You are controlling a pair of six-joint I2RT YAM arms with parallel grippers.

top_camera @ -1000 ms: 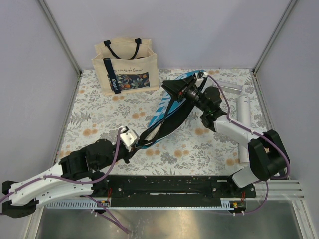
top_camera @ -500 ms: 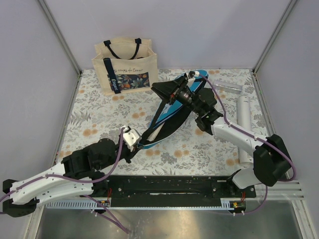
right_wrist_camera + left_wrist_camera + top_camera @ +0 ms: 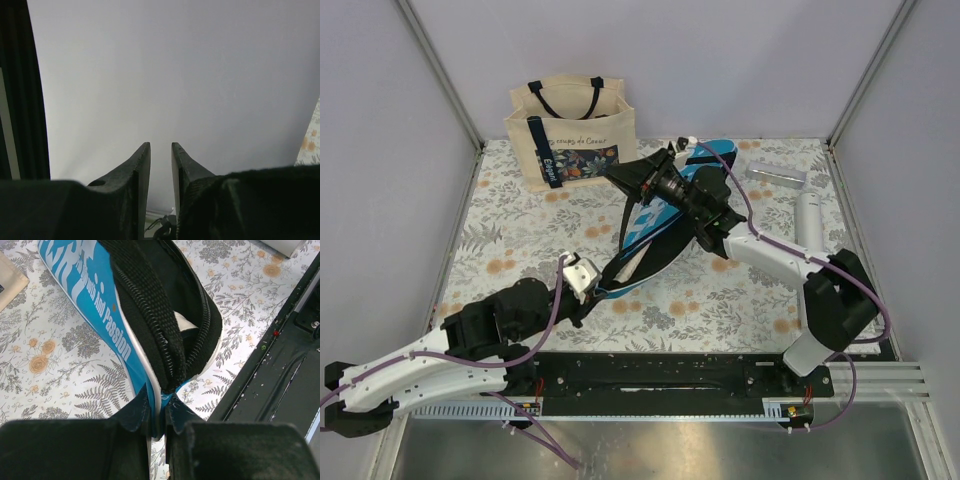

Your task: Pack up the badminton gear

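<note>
Right arm swings left
The right gripper [image 3: 612, 175] has moved from above the case [image 3: 642, 222] toward the tote [image 3: 575, 140], its jaws a little closer together.

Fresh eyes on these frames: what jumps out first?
The blue case is held up diagonally over mid-table, its black zipper gaping open, with the left gripper clamped on its near tip. Next, the right gripper is raised in the air near the case's far end, jaws a little apart with nothing between them. A beige tote stands at the back left, and a white tube lies by the right edge.
</note>
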